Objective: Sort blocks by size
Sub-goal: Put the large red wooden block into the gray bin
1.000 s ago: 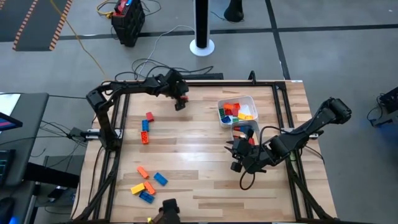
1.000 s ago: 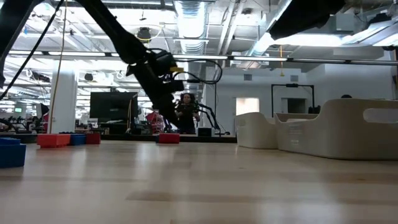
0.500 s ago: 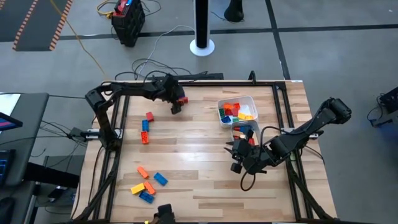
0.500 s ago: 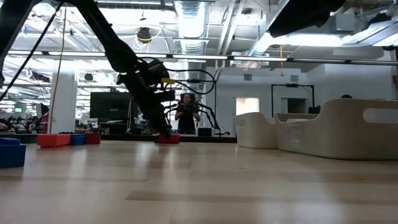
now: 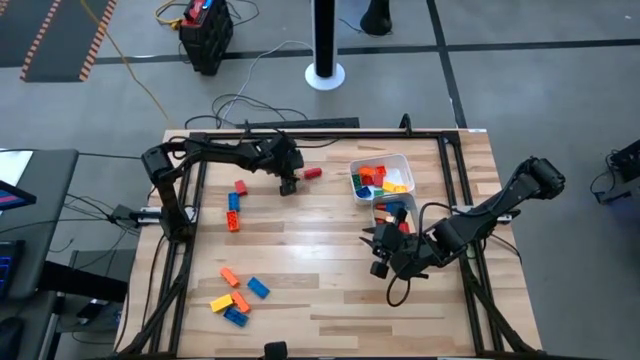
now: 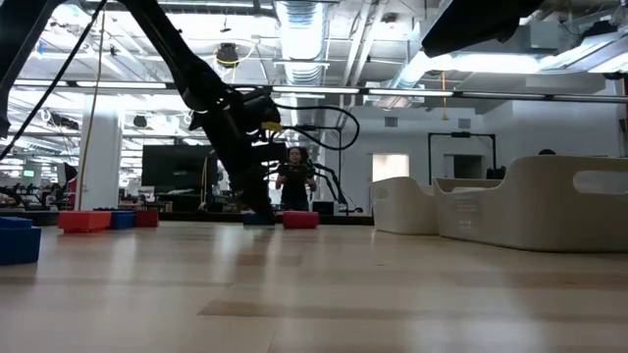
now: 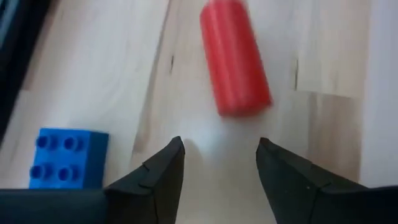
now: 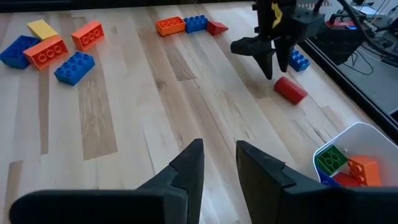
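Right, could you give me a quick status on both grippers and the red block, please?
Left gripper open, empty, low over table. Red block lying loose just beyond its fingertips. Right gripper empty, waiting by the tubs. Nothing in the way.

Grey floor point(image 5: 520, 90), bright ceiling lights point(image 6: 299, 29)

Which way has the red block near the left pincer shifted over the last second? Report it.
Yes. The red block has moved toward the white tub; it now lies free on the table beside the left pincer, which is open around nothing.
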Controlling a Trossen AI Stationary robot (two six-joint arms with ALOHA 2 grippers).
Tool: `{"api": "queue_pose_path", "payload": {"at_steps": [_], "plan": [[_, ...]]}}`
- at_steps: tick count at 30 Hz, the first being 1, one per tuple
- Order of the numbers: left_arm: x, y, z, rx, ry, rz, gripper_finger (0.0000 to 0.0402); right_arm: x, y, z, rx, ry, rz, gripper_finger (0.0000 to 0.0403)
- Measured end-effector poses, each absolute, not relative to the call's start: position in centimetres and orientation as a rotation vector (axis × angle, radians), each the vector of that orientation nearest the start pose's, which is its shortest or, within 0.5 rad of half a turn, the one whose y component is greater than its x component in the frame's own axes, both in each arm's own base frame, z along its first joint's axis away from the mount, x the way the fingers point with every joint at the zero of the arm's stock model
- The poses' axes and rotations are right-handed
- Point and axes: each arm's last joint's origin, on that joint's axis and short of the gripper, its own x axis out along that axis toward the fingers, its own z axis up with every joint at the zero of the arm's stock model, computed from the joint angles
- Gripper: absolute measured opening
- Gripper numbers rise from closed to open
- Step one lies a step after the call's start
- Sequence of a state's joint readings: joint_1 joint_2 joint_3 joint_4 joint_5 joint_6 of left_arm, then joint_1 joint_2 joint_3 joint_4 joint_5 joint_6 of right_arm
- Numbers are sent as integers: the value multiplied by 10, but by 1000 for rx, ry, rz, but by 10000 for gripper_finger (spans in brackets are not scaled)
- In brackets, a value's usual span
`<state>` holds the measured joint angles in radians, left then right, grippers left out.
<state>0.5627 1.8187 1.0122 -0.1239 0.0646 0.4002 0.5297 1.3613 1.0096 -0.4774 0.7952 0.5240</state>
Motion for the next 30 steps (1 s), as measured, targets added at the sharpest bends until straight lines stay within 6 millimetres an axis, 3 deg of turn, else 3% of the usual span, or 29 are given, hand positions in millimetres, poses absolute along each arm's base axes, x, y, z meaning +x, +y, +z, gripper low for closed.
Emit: {"api": "queue_pose_path", "payload": {"at_steps": [7, 12, 18, 21, 26, 30], "plan": [[310, 190, 161, -37, 950, 325, 190, 248, 120, 269, -10, 563, -410, 123], [324, 183, 170, 27, 864, 308, 193, 249, 119, 269, -8, 563, -417, 123], [337, 176, 178, 103, 765, 322, 226, 249, 119, 269, -7, 563, -416, 123], [343, 182, 168, 127, 748, 361, 242, 249, 119, 269, -5, 561, -416, 123], [347, 194, 132, 60, 807, 292, 249, 248, 122, 269, -5, 557, -402, 123], [353, 198, 124, 48, 837, 287, 249, 247, 124, 269, -7, 557, -397, 123]]}}
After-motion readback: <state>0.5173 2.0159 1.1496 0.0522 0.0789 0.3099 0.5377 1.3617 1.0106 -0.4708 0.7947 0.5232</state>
